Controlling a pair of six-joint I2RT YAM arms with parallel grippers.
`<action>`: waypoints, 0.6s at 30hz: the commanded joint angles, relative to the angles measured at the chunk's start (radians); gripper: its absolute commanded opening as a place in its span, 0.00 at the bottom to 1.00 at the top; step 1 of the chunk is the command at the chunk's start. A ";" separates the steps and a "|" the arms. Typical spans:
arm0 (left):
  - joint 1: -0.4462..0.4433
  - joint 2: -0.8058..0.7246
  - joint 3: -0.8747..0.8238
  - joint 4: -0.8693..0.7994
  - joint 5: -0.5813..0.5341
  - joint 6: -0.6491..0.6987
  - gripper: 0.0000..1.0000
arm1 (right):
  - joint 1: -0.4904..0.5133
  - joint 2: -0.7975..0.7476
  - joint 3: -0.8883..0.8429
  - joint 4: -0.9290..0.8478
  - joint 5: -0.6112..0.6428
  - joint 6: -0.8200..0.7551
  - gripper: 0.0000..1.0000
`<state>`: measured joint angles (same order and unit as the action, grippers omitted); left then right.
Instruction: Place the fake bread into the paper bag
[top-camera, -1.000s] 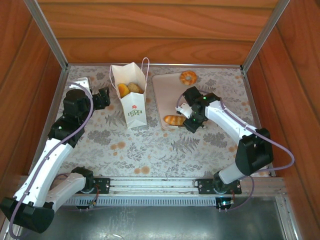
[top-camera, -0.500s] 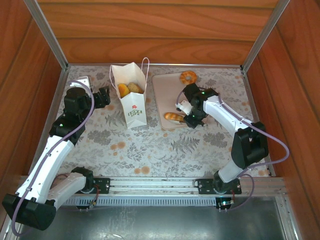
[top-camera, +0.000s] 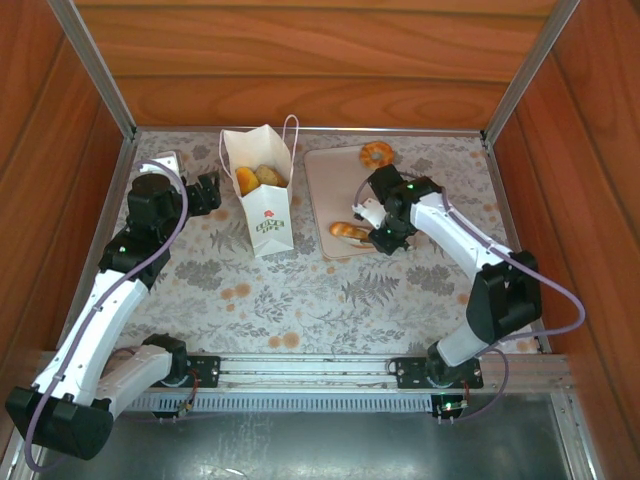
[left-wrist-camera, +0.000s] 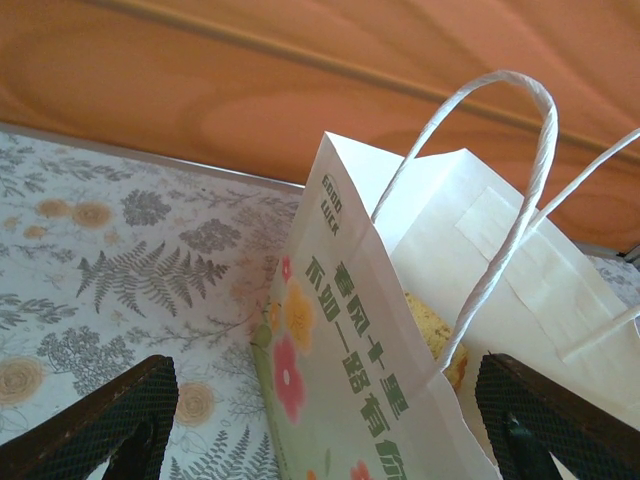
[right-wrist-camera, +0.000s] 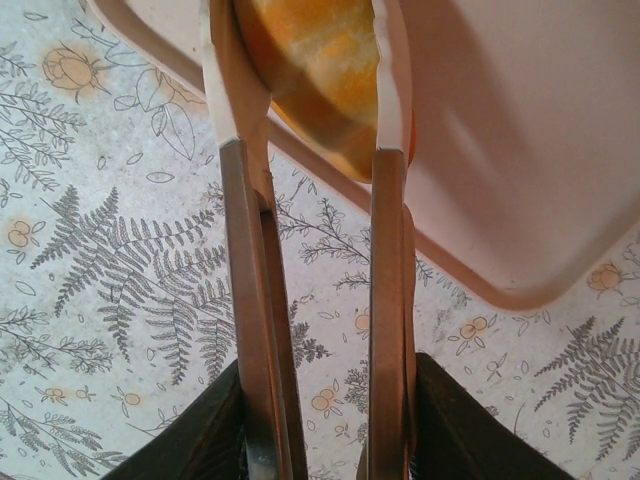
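Note:
The white paper bag (top-camera: 262, 195) stands upright at the back left with golden fake bread (top-camera: 257, 178) inside. My left gripper (top-camera: 205, 193) is open at the bag's left side. In the left wrist view its fingers (left-wrist-camera: 110, 420) straddle the printed wall of the bag (left-wrist-camera: 380, 380), and a piece of bread (left-wrist-camera: 435, 330) shows inside. My right gripper (top-camera: 380, 225) is shut on thin metal tongs (right-wrist-camera: 250, 300). The tong tips pinch an orange striped roll (right-wrist-camera: 320, 60) over the near-left edge of the tray (right-wrist-camera: 520, 150). A ring-shaped bread (top-camera: 377, 153) lies at the tray's far edge.
The flat beige-pink tray (top-camera: 340, 190) lies right of the bag on the floral tablecloth. Wooden walls close in the back and both sides. The bag's loop handles (left-wrist-camera: 500, 200) stick up above its mouth.
My right gripper has squeezed the tongs together on the striped roll, and the roll has shifted slightly toward the back of the tray. The left arm has stayed put.

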<state>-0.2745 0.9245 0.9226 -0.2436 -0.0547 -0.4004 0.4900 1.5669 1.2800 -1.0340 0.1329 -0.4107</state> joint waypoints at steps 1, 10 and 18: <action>0.008 0.015 0.014 0.021 0.031 -0.034 0.82 | -0.002 -0.051 0.008 -0.005 0.030 0.013 0.33; 0.040 0.053 0.038 0.000 0.064 -0.105 0.83 | -0.002 -0.131 0.038 -0.015 0.056 0.081 0.31; 0.050 0.054 0.030 -0.008 0.101 -0.173 0.84 | -0.001 -0.226 0.054 -0.042 0.019 0.187 0.29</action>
<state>-0.2329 0.9833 0.9379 -0.2474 0.0216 -0.5282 0.4904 1.3800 1.2930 -1.0557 0.1745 -0.2893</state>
